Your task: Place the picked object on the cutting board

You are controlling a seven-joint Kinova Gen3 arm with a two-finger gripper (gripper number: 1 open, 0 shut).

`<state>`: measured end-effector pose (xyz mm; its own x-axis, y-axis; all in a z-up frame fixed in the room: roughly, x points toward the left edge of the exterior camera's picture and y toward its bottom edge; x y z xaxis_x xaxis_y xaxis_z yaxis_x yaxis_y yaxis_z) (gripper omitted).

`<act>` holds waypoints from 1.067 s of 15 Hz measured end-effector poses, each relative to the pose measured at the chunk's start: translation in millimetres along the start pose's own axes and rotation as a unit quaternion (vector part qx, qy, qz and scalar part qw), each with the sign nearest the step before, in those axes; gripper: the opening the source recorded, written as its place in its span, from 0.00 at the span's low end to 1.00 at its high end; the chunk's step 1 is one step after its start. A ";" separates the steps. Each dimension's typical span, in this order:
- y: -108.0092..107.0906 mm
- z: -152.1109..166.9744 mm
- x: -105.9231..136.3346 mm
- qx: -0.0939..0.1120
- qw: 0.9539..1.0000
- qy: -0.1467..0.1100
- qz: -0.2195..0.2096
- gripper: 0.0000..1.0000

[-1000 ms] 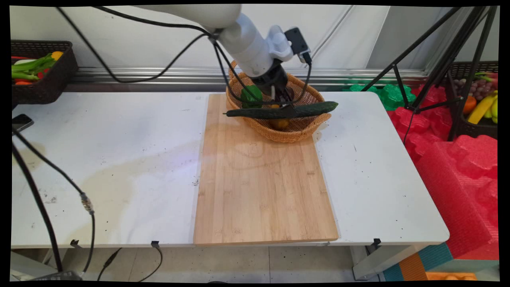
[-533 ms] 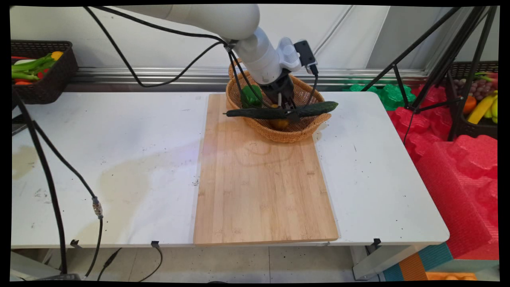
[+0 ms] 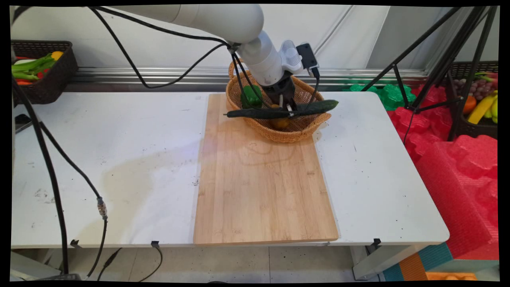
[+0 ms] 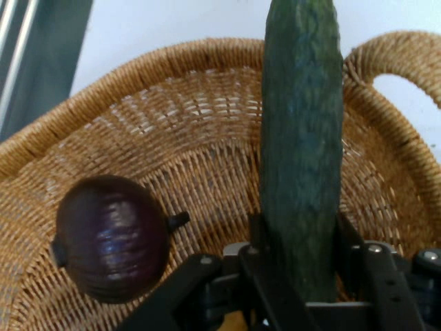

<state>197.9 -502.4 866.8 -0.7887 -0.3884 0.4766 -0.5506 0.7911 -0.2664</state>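
- The gripper (image 3: 287, 112) is closed around a long dark green cucumber (image 3: 279, 112), its fingers (image 4: 258, 238) pressing the sides near the middle, as the hand view shows.
- The cucumber lies roughly level across the wicker basket (image 3: 297, 133), both ends reaching past the rim; its left tip hangs over the wooden cutting board (image 3: 263, 187).
- Against the picture one second back, the cucumber sits at nearly the same place, its right end a touch higher; the arm's wrist has swung rightward and stands more upright over the basket.
- In the basket, a green pepper (image 3: 251, 95) sits at the far left, an orange-yellow piece (image 3: 281, 123) lies under the cucumber, and a purple onion (image 4: 114, 238) rests beside the gripper.
- The basket stands on the board's far end, on the white table (image 3: 119, 159).
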 end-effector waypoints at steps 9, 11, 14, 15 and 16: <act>9.7 -77.1 2.2 0.019 0.998 0.035 -0.044 0.00; 17.3 -102.5 -1.1 0.017 0.997 0.040 -0.060 0.00; 32.2 -133.8 -9.2 0.009 0.996 0.039 -0.081 0.00; 39.0 -142.9 -12.5 0.005 0.995 0.037 -0.087 0.00; 45.0 -149.9 -15.6 0.002 0.995 0.034 -0.094 0.00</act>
<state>226.4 -390.0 973.0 -0.6516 -0.4964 0.5735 -0.6875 0.7059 -0.1702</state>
